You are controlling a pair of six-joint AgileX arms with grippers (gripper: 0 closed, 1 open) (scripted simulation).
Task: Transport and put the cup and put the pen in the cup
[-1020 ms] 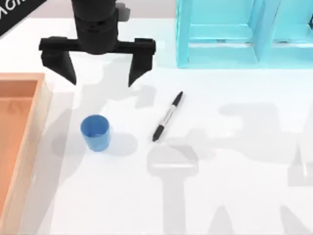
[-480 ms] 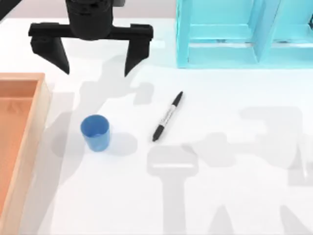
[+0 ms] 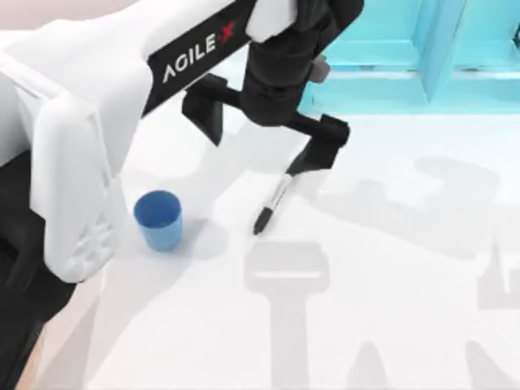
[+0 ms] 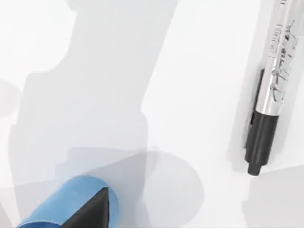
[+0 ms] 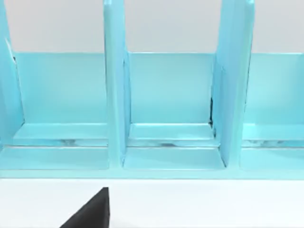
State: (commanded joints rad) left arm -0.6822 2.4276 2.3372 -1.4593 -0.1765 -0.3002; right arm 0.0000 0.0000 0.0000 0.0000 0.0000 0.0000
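The left pincer (image 3: 264, 138) hangs wide open over the middle of the white desk (image 3: 390, 268), one finger (image 3: 205, 114) toward the left and the other (image 3: 323, 146) directly above the upper end of the pen (image 3: 271, 205), hiding that end from the top view. The pen lies flat on the desk on a slant, its black lower tip pointing down and to the left; the left wrist view shows its grey barrel with printed text and its black end (image 4: 262, 142) resting on the surface. Whether the finger actually touches the pen is hard to judge from above; it appears to sit just over it. To the left of the pen, well apart from it, the cup (image 3: 158, 219) stands upright on the desk, and its blue rim (image 4: 71, 202) shows in the left wrist view. The white AgileX left arm (image 3: 89, 122) stretches from the desk's left side across to the pincer. Behind the pincer, at the far edge, stands a light-blue shelf unit (image 3: 406, 57), whose open compartments (image 5: 171, 104) face the right wrist camera; a dark fingertip of the right pincer (image 5: 90, 213) shows low before them.
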